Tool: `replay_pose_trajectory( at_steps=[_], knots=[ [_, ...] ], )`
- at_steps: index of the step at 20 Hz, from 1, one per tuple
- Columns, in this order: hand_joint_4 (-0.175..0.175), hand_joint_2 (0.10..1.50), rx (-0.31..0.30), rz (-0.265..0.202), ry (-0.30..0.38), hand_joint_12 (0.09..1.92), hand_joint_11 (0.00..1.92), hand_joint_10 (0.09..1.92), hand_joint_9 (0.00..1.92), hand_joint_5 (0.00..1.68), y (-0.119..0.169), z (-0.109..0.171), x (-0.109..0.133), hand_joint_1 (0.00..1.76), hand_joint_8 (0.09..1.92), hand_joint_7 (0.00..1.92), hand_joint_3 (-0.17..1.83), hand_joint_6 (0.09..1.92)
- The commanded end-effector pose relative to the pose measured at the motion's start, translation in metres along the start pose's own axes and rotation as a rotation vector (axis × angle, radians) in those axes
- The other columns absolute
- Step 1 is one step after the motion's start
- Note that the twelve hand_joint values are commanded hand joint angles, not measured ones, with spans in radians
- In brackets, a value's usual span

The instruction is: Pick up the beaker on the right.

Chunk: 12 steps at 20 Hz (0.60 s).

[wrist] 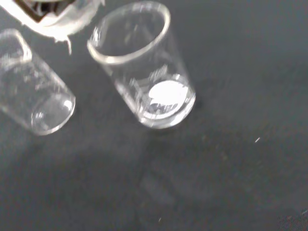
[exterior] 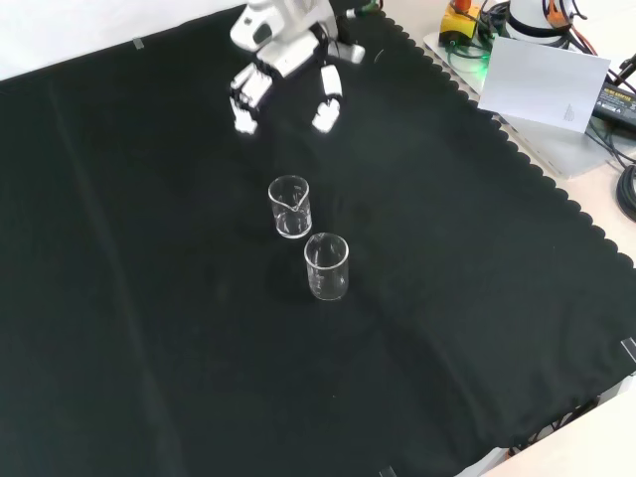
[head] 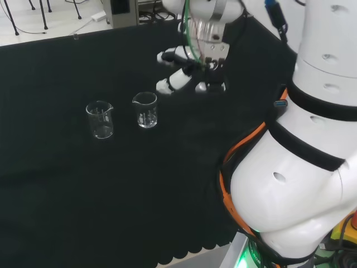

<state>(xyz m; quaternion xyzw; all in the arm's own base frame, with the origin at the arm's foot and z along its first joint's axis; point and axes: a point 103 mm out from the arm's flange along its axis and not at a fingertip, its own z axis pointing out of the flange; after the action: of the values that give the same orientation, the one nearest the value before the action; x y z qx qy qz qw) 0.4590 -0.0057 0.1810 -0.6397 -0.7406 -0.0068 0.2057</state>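
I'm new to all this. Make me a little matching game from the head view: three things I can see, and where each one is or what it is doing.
Things:
1. hand
2. right beaker
3. left beaker

Descriptions:
A. upright on the cloth, farthest left in the head view
B. above the cloth, fingers relaxed, holding nothing
C. upright on the cloth, the glass nearer the hand

Pairs: 1-B, 2-C, 3-A

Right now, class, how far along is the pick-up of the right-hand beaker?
Done: nothing yet; both beakers stand upright on the black cloth. In hand: the hand, fingers open, hangs apart from the right beaker in the head view, holding nothing. Left: reach, close round it, lift; the left beaker stays.
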Motion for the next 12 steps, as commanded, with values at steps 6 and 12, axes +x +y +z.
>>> replay_pose_trajectory(
  at_steps=[6, 12],
  knots=[
    [-0.005, 0.49, 0.028, -0.075, 0.049, 1.02, 0.00, 0.60, 0.25, 0.21, 0.023, 0.042, 0.001, 0.76, 0.48, 0.18, 0.66, 0.09],
    [-0.008, 0.49, 0.029, -0.084, 0.087, 0.95, 0.00, 0.60, 0.21, 0.17, 0.032, 0.050, -0.005, 0.75, 0.46, 0.13, 0.64, 0.09]
  ],
)
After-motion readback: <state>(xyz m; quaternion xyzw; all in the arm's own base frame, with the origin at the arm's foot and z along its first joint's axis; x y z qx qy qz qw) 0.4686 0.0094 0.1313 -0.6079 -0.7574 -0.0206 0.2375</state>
